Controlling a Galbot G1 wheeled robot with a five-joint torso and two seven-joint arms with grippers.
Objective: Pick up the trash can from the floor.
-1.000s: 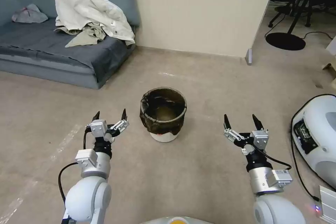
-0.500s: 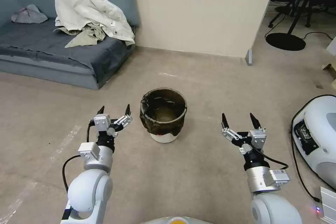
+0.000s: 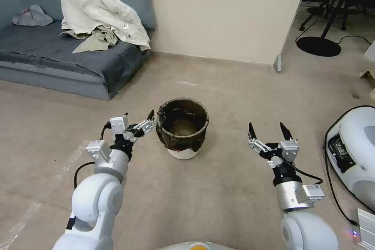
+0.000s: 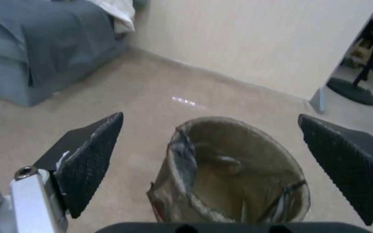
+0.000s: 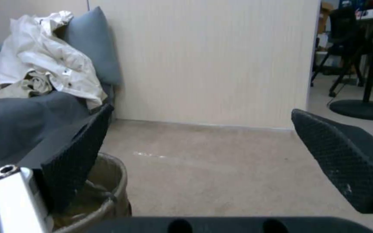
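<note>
Head view. We record the trash can [image 3: 182, 128] standing upright on the floor [image 3: 218, 187] at mid-frame, its long axis vertical and its mouth facing up; the dark bag is folded over the rim, the white base shows below with a small red mark. Our left gripper [image 3: 138, 118] sits just left of the can, fingers spread apart and holding nothing, the nearer fingertip close beside the bag's rim though we cannot tell if it touches. Our right gripper [image 3: 268, 130] lies well apart to the right of the can, fingers likewise spread and empty. A grey sofa [image 3: 58, 58] with a pale garment [image 3: 97, 8] fills the upper left; a white machine [image 3: 351, 152] sits at the right edge.

Left wrist view. We note the trash can [image 4: 234, 174] at lower centre, upright, mouth open toward the camera. It lies between the two spread fingers [image 4: 94, 158] in the frame, farther out than their tips and clear of both.

Right wrist view. We note the trash can [image 5: 104, 194] in the lower left corner, partly hidden behind the left-hand finger [image 5: 72, 161]. The fingers stand wide apart over bare floor [image 5: 221, 174].
</note>
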